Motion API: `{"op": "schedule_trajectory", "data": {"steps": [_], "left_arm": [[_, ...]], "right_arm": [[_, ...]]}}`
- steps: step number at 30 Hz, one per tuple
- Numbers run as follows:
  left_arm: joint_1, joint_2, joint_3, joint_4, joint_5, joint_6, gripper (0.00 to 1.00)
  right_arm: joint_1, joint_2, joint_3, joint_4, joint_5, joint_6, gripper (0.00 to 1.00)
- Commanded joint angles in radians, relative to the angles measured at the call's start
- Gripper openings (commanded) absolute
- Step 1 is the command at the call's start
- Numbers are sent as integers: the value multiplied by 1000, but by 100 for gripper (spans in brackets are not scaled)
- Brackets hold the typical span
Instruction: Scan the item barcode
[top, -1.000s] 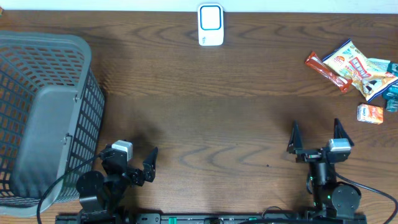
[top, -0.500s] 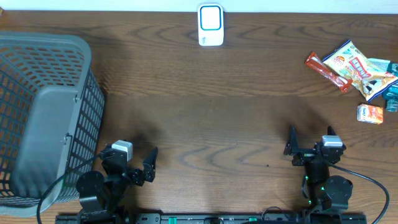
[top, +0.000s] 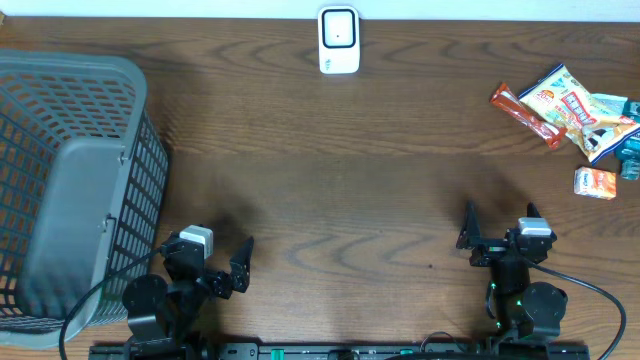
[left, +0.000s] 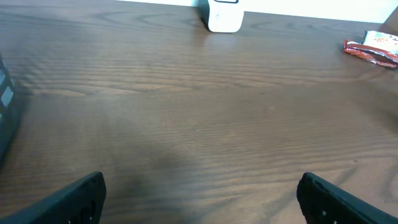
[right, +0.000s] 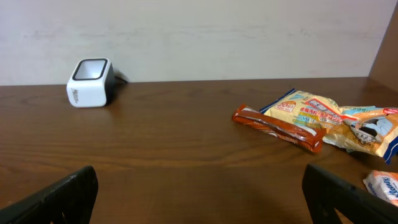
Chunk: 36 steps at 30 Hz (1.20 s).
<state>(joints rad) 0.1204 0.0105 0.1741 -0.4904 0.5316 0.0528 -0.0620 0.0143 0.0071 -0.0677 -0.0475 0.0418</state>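
Observation:
The white barcode scanner (top: 339, 40) stands at the table's far edge, in the middle; it also shows in the left wrist view (left: 224, 15) and the right wrist view (right: 90, 83). The items lie at the far right: a red bar (top: 527, 117), a yellow snack packet (top: 565, 100) and a small orange pack (top: 595, 183). In the right wrist view the red bar (right: 278, 129) lies in front of the yellow packet (right: 308, 109). My left gripper (top: 207, 254) and right gripper (top: 498, 228) rest near the front edge, both open and empty, far from the items.
A large grey mesh basket (top: 70, 190) fills the left side of the table. More packets in blue and white (top: 612, 125) lie with the snacks near the right edge. Bare wood lies between the grippers and the scanner.
The right gripper moved down a little toward the table, then stayed still. The left arm has not moved.

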Motion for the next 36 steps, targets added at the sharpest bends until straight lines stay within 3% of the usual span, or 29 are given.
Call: {"op": "schedule_trajectory", "data": {"steps": [1,8,17,19,21,36], "left_arm": [[-10,-10,-3,6,-92,27,98],[-48,-8,-91,234,-309,34,98],[-48,-8,-105,269,-460,52,98],[-48,-8,-143,367,-491,52,98],[-48,-8,-171,423,-491,51,98],[-55,-9,-170,422,-495,48,98]], "right_arm": [[7,-3,-2,-5,15,10,99],[7,-3,-2,-5,15,10,99],[7,-3,-2,-5,15,10,99],[7,-3,-2,-5,15,10,99],[7,-3,-2,-5,15,10,99],[7,-3,-2,-5,15,10,99]]}}
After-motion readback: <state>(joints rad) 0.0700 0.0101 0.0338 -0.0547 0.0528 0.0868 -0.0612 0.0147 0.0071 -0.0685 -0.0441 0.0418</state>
